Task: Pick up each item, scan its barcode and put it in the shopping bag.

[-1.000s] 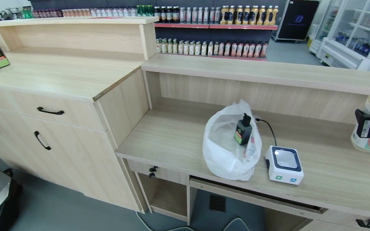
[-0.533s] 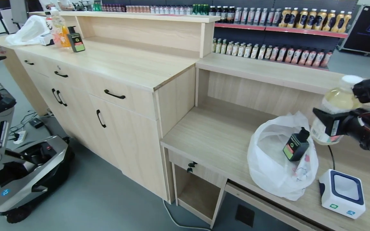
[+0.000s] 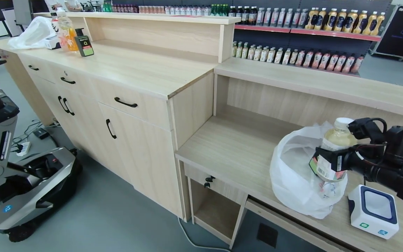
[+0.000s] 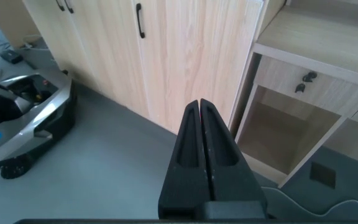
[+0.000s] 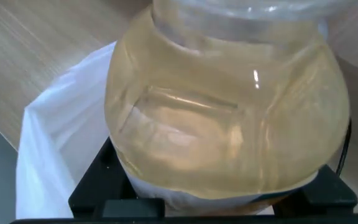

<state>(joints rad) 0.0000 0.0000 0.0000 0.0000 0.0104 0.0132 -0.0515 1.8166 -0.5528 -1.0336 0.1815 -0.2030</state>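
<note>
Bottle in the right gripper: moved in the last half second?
Yes. The bottle in the right gripper has come down and left, to the mouth of the shopping bag, which stayed put.

— What lies on the lower table?
— A white shopping bag, with a white barcode scanner just beside it
— And the higher table?
— At its far end, a white plastic bag, an orange drink bottle and a dark pump bottle

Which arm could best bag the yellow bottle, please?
Right: the right tool grips the pale yellow plastic bottle above the white plastic bag; the left tool is shut, low beside the wooden cabinets.
</note>
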